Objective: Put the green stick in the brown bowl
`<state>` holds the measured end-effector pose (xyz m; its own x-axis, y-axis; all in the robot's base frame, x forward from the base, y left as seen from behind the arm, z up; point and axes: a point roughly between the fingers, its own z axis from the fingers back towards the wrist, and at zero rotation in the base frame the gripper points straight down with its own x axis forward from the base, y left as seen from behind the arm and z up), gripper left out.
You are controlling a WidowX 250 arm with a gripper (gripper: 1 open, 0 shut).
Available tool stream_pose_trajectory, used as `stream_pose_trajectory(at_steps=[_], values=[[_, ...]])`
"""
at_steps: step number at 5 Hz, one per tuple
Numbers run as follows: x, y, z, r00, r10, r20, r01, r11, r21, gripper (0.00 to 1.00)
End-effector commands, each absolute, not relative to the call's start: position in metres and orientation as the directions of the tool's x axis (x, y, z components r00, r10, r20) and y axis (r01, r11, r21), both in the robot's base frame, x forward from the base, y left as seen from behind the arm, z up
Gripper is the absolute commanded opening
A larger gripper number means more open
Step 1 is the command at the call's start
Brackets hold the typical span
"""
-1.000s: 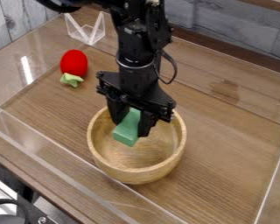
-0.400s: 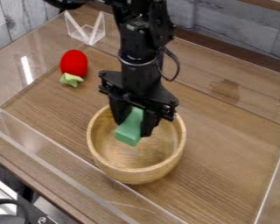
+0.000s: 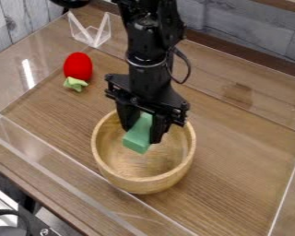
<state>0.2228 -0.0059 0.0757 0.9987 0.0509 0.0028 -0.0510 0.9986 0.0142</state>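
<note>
The brown bowl (image 3: pixel 144 171) stands on the wooden table near the front. My gripper (image 3: pixel 143 125) points straight down over the bowl's far half and is shut on the green stick (image 3: pixel 139 138). The stick hangs tilted between the fingers, its lower end inside the bowl's opening, just above the bottom. Its upper end is hidden between the black fingers.
A red strawberry-like toy (image 3: pixel 76 67) with green leaves lies on the table at the back left. Clear acrylic walls (image 3: pixel 40 147) run along the table's front and left edges. A clear V-shaped stand (image 3: pixel 92 30) sits at the far back.
</note>
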Motion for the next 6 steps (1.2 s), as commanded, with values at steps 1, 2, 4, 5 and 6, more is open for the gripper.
stream_pose_trajectory(at_steps=[1,2,4,5,6], values=[[0.2352,-0.0067,0.0886,0.997,0.051,0.055,-0.052,0.999,0.007,0.00],[0.2353,-0.0079,0.0878,0.997,0.051,0.055,-0.051,0.999,0.005,0.00],[0.2352,-0.0094,0.0859,0.997,0.051,0.051,-0.051,0.999,0.001,0.00],[0.2352,-0.0098,0.0847,0.997,0.052,0.049,-0.052,0.999,0.000,0.00],[0.2353,-0.0102,0.0841,0.997,0.054,0.048,-0.054,0.999,-0.002,0.00]])
